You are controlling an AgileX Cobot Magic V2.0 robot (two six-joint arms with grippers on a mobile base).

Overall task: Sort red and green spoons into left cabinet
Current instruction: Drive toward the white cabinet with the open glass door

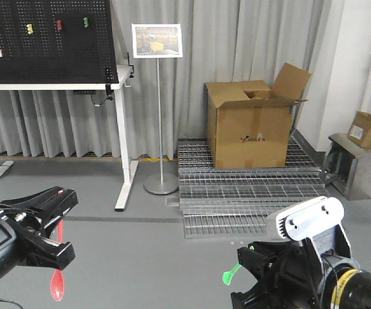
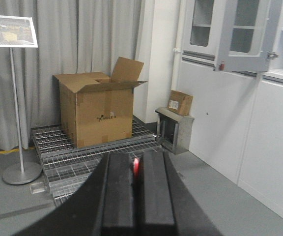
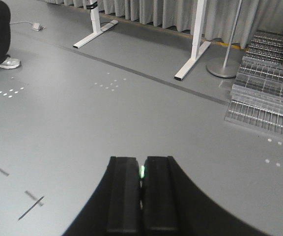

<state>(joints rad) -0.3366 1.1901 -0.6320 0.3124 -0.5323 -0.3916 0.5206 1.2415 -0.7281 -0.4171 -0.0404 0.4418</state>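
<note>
Red spoon [image 1: 57, 285]: held in mid-air over the grey floor [image 1: 147, 257], at the lower left of the front view. Its long axis is close to vertical, with the oval bowl pointing down and the thin handle running up into the left gripper.
Green spoon [image 1: 230, 275]: also off the floor, low and right of centre in the front view. Its long axis is slanted, with the bowl down-left and the handle rising rightward into the right gripper.
Left gripper [image 1: 63, 225]: clenched on the red handle. Its wrist view shows two black fingers pressed together with a sliver of red between them.
Right gripper [image 1: 248, 261]: clamped on the green handle. Its wrist view shows a thin green sliver in the seam between the fingers.
Cardboard box [image 1: 250, 129]: stands with its flaps open on the metal gratings [image 1: 250, 187] by the curtain [image 1: 192, 64]. A dark logo on its front appears to read "AGILE X".
Sign stand [image 1: 158, 96]: a framed picture card on a thin pole with a round base, near the desk leg. Any print on it is too small to read.
Small carton [image 1: 367, 130]: sits on a grey metal stool [image 1: 356, 167] by the right wall and bears a white label that cannot be read.
Pegboard [image 1: 44, 38]: black, upright on the white desk [image 1: 122, 129], with red, yellow and green pegs along its top rows.
</note>
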